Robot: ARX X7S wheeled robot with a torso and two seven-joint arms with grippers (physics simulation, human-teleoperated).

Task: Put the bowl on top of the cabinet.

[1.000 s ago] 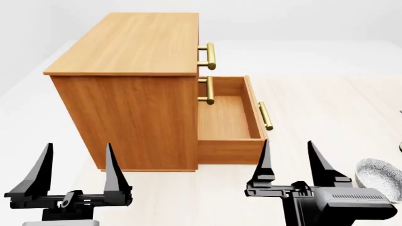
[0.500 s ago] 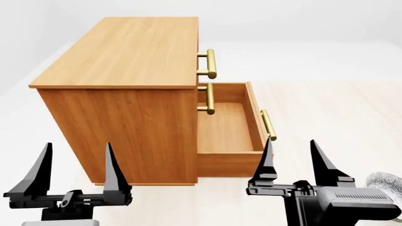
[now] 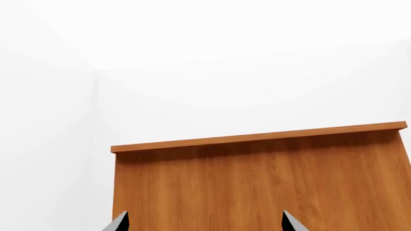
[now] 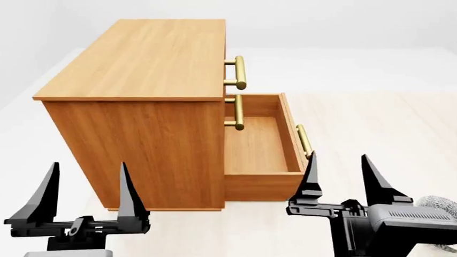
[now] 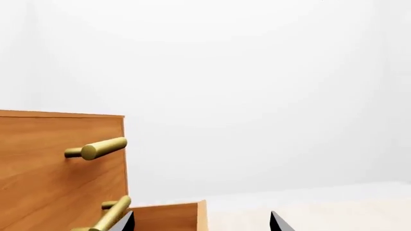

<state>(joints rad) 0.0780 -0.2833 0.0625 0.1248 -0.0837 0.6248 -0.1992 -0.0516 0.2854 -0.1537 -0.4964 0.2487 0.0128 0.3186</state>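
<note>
The orange-brown cabinet [image 4: 143, 59] stands ahead and left of centre, with a flat bare top and its lowest drawer [image 4: 258, 144] pulled out. Only a sliver of the patterned bowl [image 4: 442, 204] shows at the lower right edge, on the floor behind my right arm. My right gripper [image 4: 339, 156] is open and holds nothing, just in front of the drawer's corner and left of the bowl. The left gripper [image 4: 89, 165] is open and holds nothing, facing the cabinet's side panel [image 3: 257, 183]. In the wrist views the left gripper [image 3: 205, 222] and right gripper [image 5: 201, 222] show only spread fingertips.
Brass bar handles [image 4: 240, 72] stick out from the cabinet front, also seen as a handle [image 5: 96, 148] in the right wrist view. The open drawer juts toward my right arm. Pale wood floor [image 4: 378, 123] spreads right of the cabinet, and white walls stand behind.
The view shifted closer to the cabinet, and the bowl slid toward the lower right edge. In the last half second the right gripper rose slightly and moved right, covering more of the bowl.
</note>
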